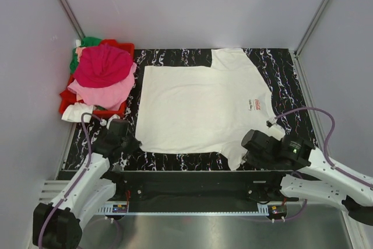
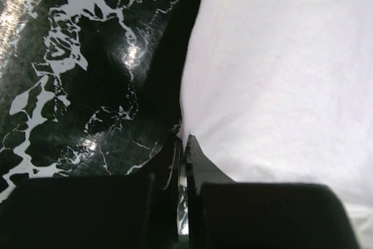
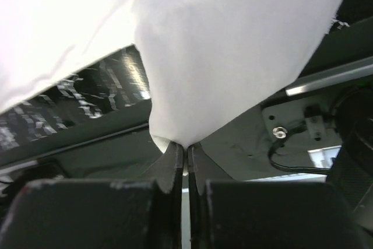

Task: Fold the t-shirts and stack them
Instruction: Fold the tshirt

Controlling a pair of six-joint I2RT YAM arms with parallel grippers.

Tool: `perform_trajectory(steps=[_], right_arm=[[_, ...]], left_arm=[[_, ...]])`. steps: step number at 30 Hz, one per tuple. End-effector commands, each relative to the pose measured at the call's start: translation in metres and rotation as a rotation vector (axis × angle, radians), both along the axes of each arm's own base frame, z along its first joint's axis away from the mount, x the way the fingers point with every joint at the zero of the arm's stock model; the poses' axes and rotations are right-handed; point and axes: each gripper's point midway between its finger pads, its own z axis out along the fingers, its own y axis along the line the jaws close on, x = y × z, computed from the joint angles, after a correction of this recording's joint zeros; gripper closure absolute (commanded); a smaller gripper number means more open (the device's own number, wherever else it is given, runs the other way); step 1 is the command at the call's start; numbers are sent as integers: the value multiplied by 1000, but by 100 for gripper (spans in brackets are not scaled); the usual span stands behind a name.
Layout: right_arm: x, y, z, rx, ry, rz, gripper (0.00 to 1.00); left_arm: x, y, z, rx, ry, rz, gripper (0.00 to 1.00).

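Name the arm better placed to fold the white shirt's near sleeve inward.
Right. The right tool is shut on the lifted sleeve of the shirt; the left tool is shut at the hem corner, far from it.

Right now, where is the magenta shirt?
Top view: the magenta shirt lies topmost in the red bin, far left, beside the spread white shirt.

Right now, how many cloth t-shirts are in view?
5. A large white t-shirt lies spread on the marbled table; a magenta one, pink one, green one and small white one are piled at the red plastic bin. More may be hidden.
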Motion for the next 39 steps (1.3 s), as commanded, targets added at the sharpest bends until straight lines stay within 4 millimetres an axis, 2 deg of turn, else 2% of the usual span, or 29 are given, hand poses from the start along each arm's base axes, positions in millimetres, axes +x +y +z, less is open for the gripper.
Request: perform_trajectory(steps=[1,4,5,7,8,10,11,12,13,16,17,18,19,21,23,24,25,26,28,30,32,34,36,37,39], right_arm=[[-6,-49,22,-143,-30,-66,100],[7,-50,41,-177,-89,-58,100],[12,-48,45,-205,-99,-51,100],[25,-45,61,-218,-161,-46,100],[30,-43,65,-240,-172,-44,100],[43,-45,79,-274,-215,-44,100],[51,-42,80,-314,-212,-35,100],[60,-41,87,-321,-226,-29,100],[75,-43,90,-357,-230,-5,100],[109,-40,92,-413,-226,76,100],[123,-48,90,-438,-203,54,100],[133,-47,93,-441,-213,73,100],[146,-44,89,-458,-202,126,100],[165,-53,88,-481,-184,152,100],[184,-49,82,-479,-177,174,100],[193,-55,82,-478,-171,161,100],[203,-53,77,-486,-167,194,100],[209,-56,76,-489,-163,196,100],[227,-59,72,-481,-164,211,100],[240,-62,72,-473,-168,225,100],[257,-57,70,-455,-173,244,100],[270,-54,60,-451,-150,288,100],[280,-50,61,-445,-151,316,100],[286,-51,52,-453,-119,323,100],[297,-50,55,-451,-121,322,100]], left_arm=[[0,-17,32,-82,-26,-42,100],[3,-17,48,-64,-28,-63,100],[9,-17,63,-53,-56,-77,100],[17,-17,71,-32,-56,-93,100],[24,-18,83,-24,-75,-108,100],[32,-21,81,-10,-34,-129,100],[40,-23,88,-8,-49,-145,100],[44,-25,83,-6,-23,-153,100],[47,-27,85,-10,-17,-162,100],[66,-26,94,-19,-27,-168,100],[73,-22,97,-13,-35,-164,100],[82,-22,100,-11,-31,-165,100],[85,-20,100,-8,-20,-164,100],[95,-17,95,-1,9,-170,100],[108,-14,99,-6,2,-174,100],[113,-12,91,0,30,-171,100],[122,-13,97,0,13,-172,100],[127,-10,90,7,34,-171,100],[139,-9,93,9,30,-173,100],[147,-9,85,7,57,-176,100],[156,-7,80,6,71,-171,100],[160,-7,76,3,82,-170,100],[164,-5,68,-3,104,-168,100],[166,-4,66,-3,107,-166,100],[169,-2,59,-2,127,-161,100]])
